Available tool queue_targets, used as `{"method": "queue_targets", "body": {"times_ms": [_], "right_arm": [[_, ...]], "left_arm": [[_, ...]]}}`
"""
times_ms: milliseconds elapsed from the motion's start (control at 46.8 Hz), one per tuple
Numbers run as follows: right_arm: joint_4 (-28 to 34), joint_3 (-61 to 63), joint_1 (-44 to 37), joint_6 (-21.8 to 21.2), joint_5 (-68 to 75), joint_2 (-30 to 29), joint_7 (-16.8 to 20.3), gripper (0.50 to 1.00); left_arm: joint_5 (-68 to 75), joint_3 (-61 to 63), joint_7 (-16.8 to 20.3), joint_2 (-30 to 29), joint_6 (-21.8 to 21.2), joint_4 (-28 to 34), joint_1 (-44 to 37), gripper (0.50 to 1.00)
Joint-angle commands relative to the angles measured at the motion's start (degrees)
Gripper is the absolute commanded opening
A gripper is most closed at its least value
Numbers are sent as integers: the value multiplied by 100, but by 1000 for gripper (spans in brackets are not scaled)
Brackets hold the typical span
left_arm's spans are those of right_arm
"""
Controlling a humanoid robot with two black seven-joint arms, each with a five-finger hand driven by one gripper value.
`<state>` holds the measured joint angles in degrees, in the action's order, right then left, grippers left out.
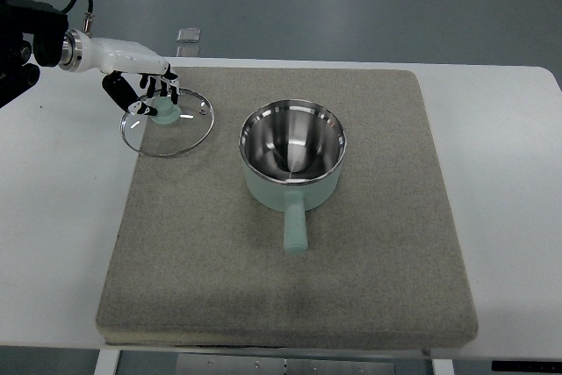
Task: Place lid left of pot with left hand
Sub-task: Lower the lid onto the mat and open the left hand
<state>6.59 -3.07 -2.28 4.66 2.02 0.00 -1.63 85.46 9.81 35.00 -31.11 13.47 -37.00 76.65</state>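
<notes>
From my station, the top view showed the left hand (151, 87) reaching in from the upper left edge, its white casing and dark fingers (163, 88) curled down over the pale green knob (164, 113) of the glass lid (168, 122). The fingers were narrowed around the knob; I judged the hand to be gripping the lid by it, though I could not tell whether the lid rested flat or hung just clear of the surface. The lid sat at the upper left corner of the grey mat (351, 261), its metal rim overhanging the mat's left edge a little above the white desk (53, 217).

The pot (291, 155), pale green outside and shiny steel inside, stood open near the middle of the mat, to the right of the lid and apart from it. Its handle (295, 226) pointed toward my side of the picture.

A small grey object (189, 35) showed just past the desk's far edge, near the hand. I saw nothing of the right arm in this view.
</notes>
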Motion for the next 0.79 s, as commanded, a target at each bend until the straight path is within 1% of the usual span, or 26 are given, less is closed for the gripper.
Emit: {"method": "queue_targets", "body": {"times_ms": [0, 128, 299, 427, 769], "right_arm": [[0, -1, 0, 0, 0, 0, -4, 921], [0, -1, 0, 0, 0, 0, -4, 921], [0, -1, 0, 0, 0, 0, -4, 921], [0, -1, 0, 0, 0, 0, -4, 921], [0, -1, 0, 0, 0, 0, -4, 921]], "left_arm": [[-11, -5, 0, 70, -3, 79, -9, 500], [-73, -14, 0, 176, -3, 228, -18, 500], [-178, -23, 0, 220, -20, 264, -88, 500], [-187, -23, 0, 369, -20, 264, -185, 500], [-240, -76, 0, 387, -73, 264, -185, 500]]}}
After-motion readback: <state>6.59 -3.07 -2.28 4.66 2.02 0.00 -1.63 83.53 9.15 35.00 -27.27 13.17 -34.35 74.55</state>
